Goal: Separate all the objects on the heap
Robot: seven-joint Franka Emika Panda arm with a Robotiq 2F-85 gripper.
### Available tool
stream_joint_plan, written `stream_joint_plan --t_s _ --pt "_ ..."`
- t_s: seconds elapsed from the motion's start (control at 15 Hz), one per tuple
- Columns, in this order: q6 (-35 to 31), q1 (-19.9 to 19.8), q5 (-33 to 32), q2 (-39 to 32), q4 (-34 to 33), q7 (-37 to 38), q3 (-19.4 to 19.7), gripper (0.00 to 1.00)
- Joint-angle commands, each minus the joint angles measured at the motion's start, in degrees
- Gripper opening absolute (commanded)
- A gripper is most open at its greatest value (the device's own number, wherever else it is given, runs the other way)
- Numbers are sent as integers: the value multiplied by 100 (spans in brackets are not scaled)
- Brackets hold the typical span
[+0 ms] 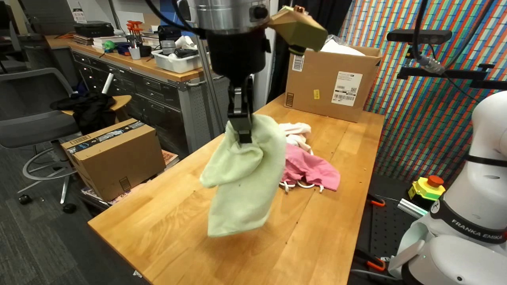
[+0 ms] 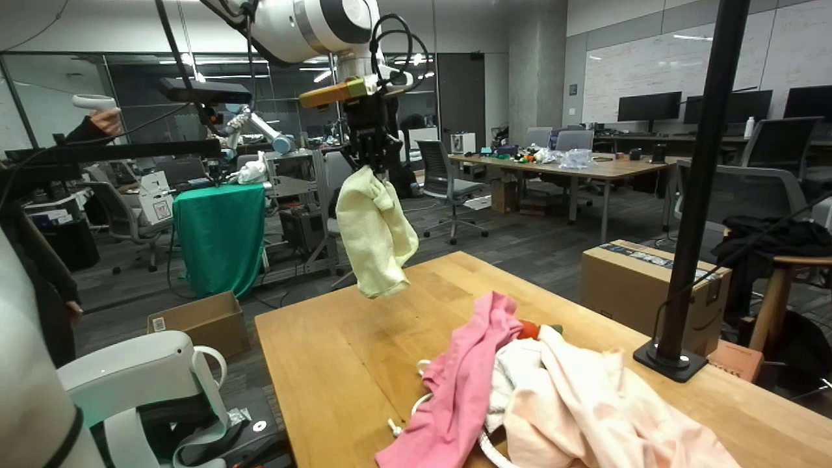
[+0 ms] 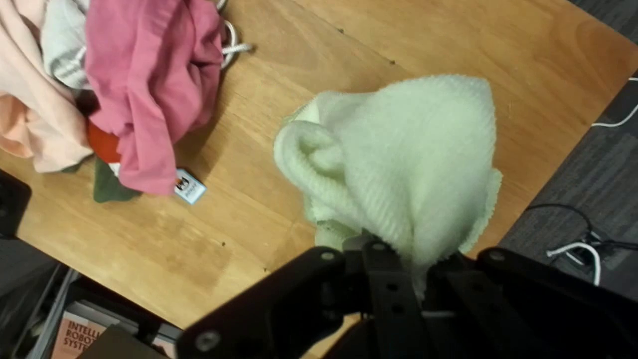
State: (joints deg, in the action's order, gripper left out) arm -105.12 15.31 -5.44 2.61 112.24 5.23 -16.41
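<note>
Tool (image 1: pixel 244 135) holds the pale green cloth (image 1: pixel 247 194), fingers clamped narrow on a bunched upper part. Cloth hangs above the worktop (image 1: pixel 174 225), lower edge in the air, well apart from the heap (image 2: pixel 559 396). In the wrist view a loose fold curls at one side of the cloth.

Heap, on the worktop: grey-white cloth (image 2: pixel 513 374) lying between the pink cloth (image 2: pixel 465 383) and the peach cloth (image 2: pixel 611 403). White cord (image 3: pixel 238 48) loops out at the pink cloth's side. Red item (image 3: pixel 102 142) and dark green item (image 3: pixel 110 185) show next to the pink cloth's edge, both partly covered; identity uncertain. Small blue-edged card (image 3: pixel 190 187) lies at the same edge.

Containers:
Large cardboard box (image 1: pixel 317 81) stands on the worktop beyond the heap in an exterior view. White material (image 1: pixel 340 48) and clear plastic (image 1: pixel 336 38) show above its rim; the lower interior is hidden.
Taped cardboard box (image 1: pixel 119 162) stands beside the worktop, seen in both exterior views; top closed, contents hidden.
Open-topped cardboard box (image 2: pixel 224 335) sits on the floor (image 2: pixel 114 325); too little of its inside is seen to tell the contents.
White bin (image 1: pixel 178 64) on the bench (image 1: pixel 142 65) carries a grey cylinder (image 1: pixel 168 47), a black item (image 1: pixel 185 53) and white pieces (image 1: pixel 185 41), the last two not identifiable.
White cup (image 1: pixel 134 53), upright near the bin, holds orange-handled implements (image 1: pixel 135 27).
</note>
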Motion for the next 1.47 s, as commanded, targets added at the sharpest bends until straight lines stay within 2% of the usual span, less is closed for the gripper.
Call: stream_joint_plan --t_s 0.0,0.53,0.93,1.0,1.13,1.27,1.4 --pt "-844 0 186 -384 -231 278 27 3" --pt "-3020 55 464 -1004 -42 1871 145 3" --pt "-4974 175 170 -1066 446 2988 371 3" --pt "-5357 231 -71 -1071 553 3229 470 33" --pt "-5549 258 -888 -1067 664 3605 618 39" --pt "-5415 293 -1552 -1024 750 3885 757 55" --pt "-4886 238 -1839 -955 790 3773 744 70"
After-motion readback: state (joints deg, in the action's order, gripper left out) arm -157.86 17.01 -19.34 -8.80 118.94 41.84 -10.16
